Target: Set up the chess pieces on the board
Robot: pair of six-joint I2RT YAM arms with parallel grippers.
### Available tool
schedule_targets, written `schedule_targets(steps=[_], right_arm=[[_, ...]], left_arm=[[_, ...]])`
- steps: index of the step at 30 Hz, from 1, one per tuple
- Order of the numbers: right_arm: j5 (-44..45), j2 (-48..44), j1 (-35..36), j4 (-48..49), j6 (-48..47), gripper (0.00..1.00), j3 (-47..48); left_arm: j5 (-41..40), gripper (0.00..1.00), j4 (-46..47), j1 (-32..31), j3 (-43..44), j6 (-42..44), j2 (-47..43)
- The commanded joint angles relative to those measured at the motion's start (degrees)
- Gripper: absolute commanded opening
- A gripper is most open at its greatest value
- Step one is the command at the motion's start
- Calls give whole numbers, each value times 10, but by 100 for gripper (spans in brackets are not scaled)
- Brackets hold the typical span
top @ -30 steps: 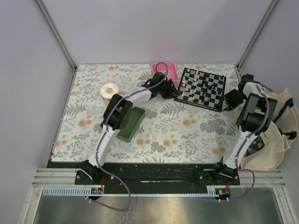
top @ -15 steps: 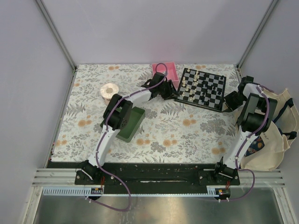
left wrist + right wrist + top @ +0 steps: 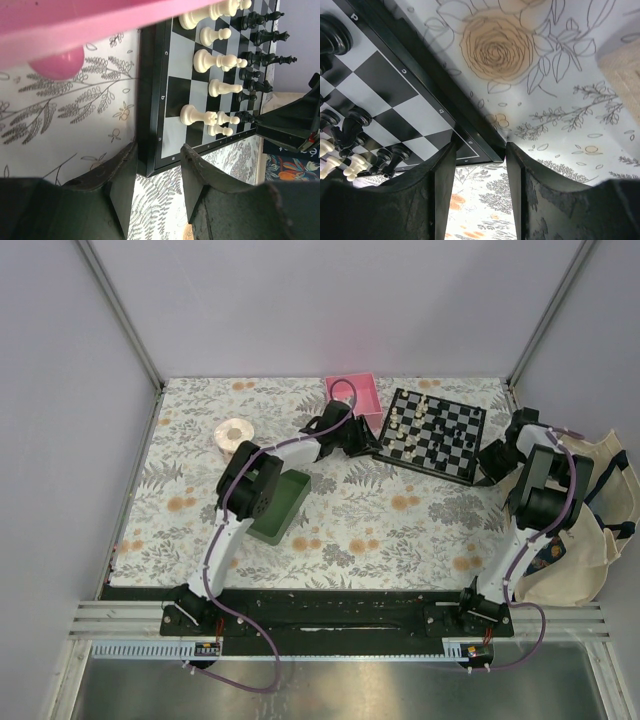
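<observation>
Since a second ago the left arm's wrist has slid a little toward the near-left, baring more of the shallow pink square box [image 3: 360, 390], and the right gripper [image 3: 480, 146] has edged closer to the small black-and-white chequered chessboard with a dark rim [image 3: 448, 460], which has itself barely shifted. That board lies flat on the floral-printed tablecloth [image 3: 400, 530] at the far right, near the pink box. On the left gripper [image 3: 158, 148] the fingers are narrowly parted and straddle the board's near-left corner, the rim lying in the gap (whether the pads press it I cannot tell). The right gripper's fingers stand a similar small way apart, with the near-right corner of the rim reaching just between their tips. Tiny cream-white figurines [image 3: 215, 60] stand in a loose file along the board's left side. Tiny black figurines [image 3: 260, 35] cluster toward its right side. Well apart to the left, a dark green square plastic tray [image 3: 290, 502] sits by the left arm's elbow, and a cream-coloured roll of tape [image 3: 236, 434] lies beyond it
</observation>
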Motion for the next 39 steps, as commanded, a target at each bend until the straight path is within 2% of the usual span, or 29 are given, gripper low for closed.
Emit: schedule_targets(steps=[1, 18, 31, 39], right_arm=[[-25, -37, 33, -10, -3, 52, -35], [3, -167, 67, 14, -12, 52, -165], [-2, -251, 114, 79, -11, 52, -330], [27, -292, 115, 52, -39, 54, -324]], left_arm=[[33, 43, 12, -33, -42, -5, -49], [9, 40, 72, -52, -255, 1, -187], [-18, 40, 112, -78, -425, 12, -289], [-41, 42, 104, -82, -462, 28, -331]])
